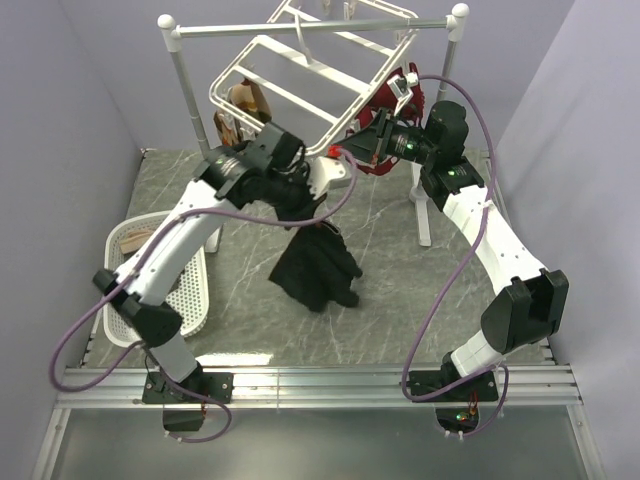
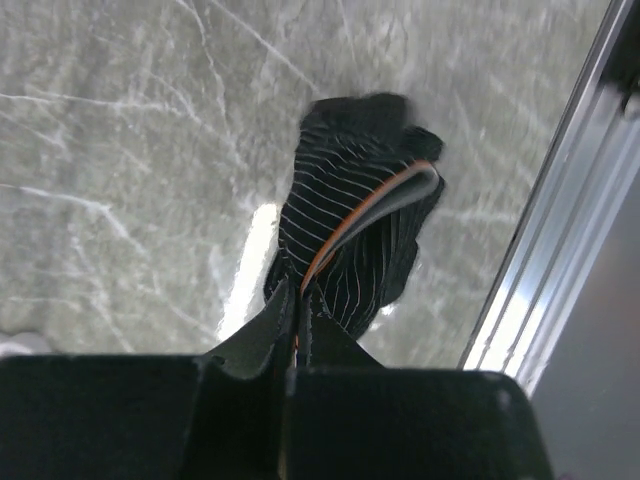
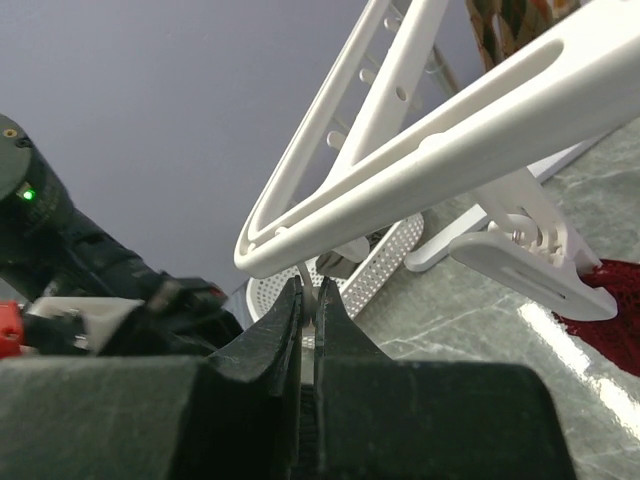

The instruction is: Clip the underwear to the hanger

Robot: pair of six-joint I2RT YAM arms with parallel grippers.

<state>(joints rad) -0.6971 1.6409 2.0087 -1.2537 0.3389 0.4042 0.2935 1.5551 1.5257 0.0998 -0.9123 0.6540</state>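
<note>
**Fig. 1. Underwear held below the hanger's near corner**

The left claw is fully closed on a fold of the black underwear, which hangs limp toward the worktop. The right claw is closed on a thin white piece, seemingly a clip, under the corner of the hanger. Risks: a pull could swing the tilted hanger on the rail stand, or the fold could slip free. The dark red bra crowds the right claw, and the argyle garment hangs beyond the left arm.
</note>
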